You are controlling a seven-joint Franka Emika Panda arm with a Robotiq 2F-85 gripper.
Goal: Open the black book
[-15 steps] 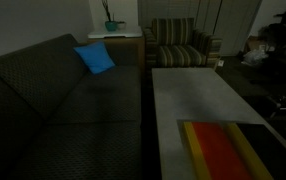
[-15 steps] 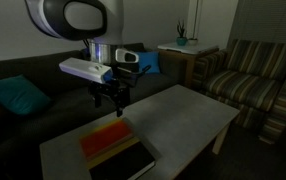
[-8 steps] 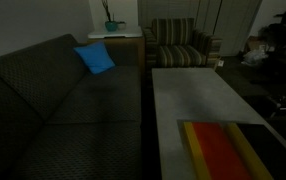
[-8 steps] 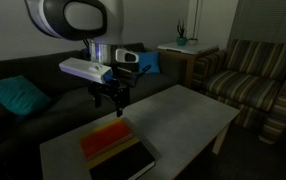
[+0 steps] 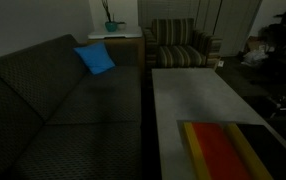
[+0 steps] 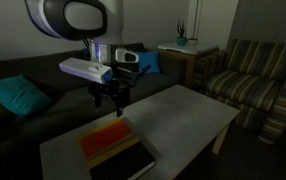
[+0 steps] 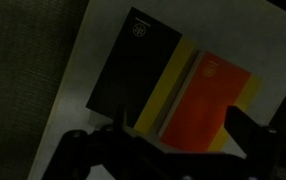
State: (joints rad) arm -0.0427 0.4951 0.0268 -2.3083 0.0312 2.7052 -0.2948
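The black book [image 6: 115, 152] lies shut and flat on the grey coffee table [image 6: 188, 112], near its end. Its cover is black with a yellow spine, and a separate red-orange book lies beside it. In an exterior view only part of its black cover and yellow spine shows at the bottom edge, black book [image 5: 221, 152]. In the wrist view the black book [image 7: 143, 70] fills the middle. My gripper [image 6: 111, 100] hangs well above the red-orange book, open and holding nothing. In the wrist view the gripper [image 7: 181, 122] has its two dark fingers spread over the red-orange book, without touching it.
A dark sofa [image 5: 53, 100] runs along the table's long side, with a blue cushion [image 5: 95, 58] on it and a teal cushion [image 6: 18, 97]. A striped armchair [image 5: 180, 45] and a side table with a plant [image 5: 110, 25] stand behind.
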